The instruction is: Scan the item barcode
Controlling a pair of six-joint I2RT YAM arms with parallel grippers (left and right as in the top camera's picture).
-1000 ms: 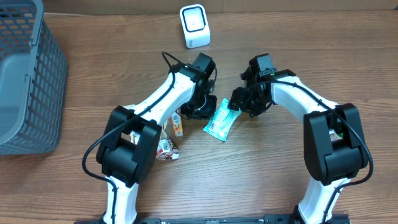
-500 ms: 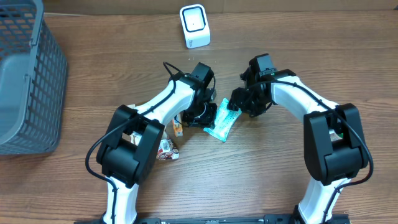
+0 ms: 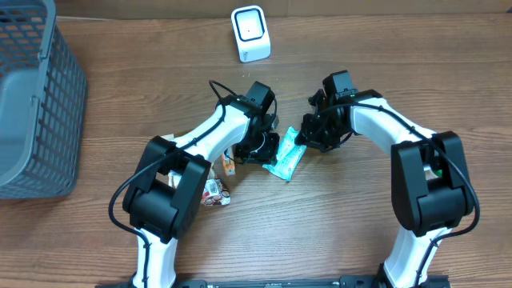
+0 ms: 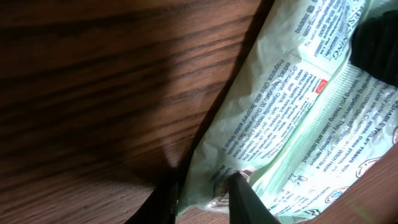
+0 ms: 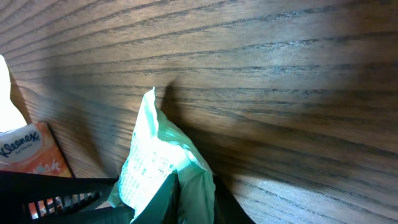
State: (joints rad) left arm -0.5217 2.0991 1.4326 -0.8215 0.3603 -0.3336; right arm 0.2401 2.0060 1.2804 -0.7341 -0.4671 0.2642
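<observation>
The green wipes packet (image 3: 286,162) sits on the robot's side of the white barcode scanner (image 3: 250,34), slightly to the scanner's right, over the wooden desk (image 3: 360,48). The left claw (image 3: 262,149) is pinched narrow on one corner of the packet. The right claw (image 3: 306,138) grips the opposite end.

Pale-green printed packet (image 3: 286,162) — crumpled, lying askew — well apart from white scanner (image 3: 250,34).

The packet (image 3: 285,160) lies mid tabletop (image 3: 336,232) (tissue pack (image 3: 229,164) just left of it); the scanner (image 3: 250,34) is near the far edge, the basket (image 3: 32,104) at the left edge.
</observation>
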